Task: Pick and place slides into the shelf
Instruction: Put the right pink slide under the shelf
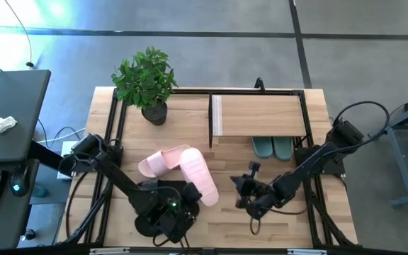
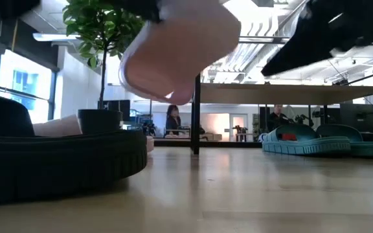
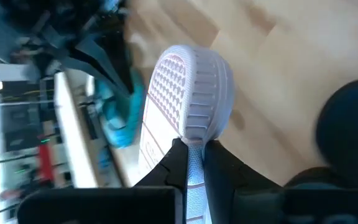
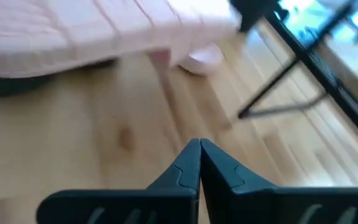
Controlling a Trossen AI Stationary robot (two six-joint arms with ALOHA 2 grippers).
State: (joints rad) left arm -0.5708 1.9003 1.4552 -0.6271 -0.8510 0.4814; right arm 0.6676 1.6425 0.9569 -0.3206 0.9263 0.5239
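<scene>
My left gripper [image 1: 188,202] is shut on a pale pink slide [image 1: 198,176] and holds it above the table; the slide also shows in the low view [image 2: 180,52]. The second pink slide [image 1: 159,163] lies on the table beside it. Two dark green slides [image 1: 273,147] lie on the table under the shelf [image 1: 257,115], a light-wood plank on a black frame. A black slide [image 2: 57,162] lies on the table under my left arm. My right gripper [image 4: 199,152] is shut and empty above the table, right of the held slide [image 1: 245,193]. My left gripper pinches the pink slide by its near end [image 3: 194,140] between the two fingers, one finger [image 3: 178,163] on the treaded sole side. The slide sticks out ahead of the fingers toward the table's far edge. It is lifted clear of the table.
A potted plant [image 1: 147,81] stands at the far left of the table. The shelf's black frame legs [image 2: 195,116] stand on the table. Bare wood lies between the shelf and my right gripper. A dark desk [image 1: 6,113] stands off the table's left.
</scene>
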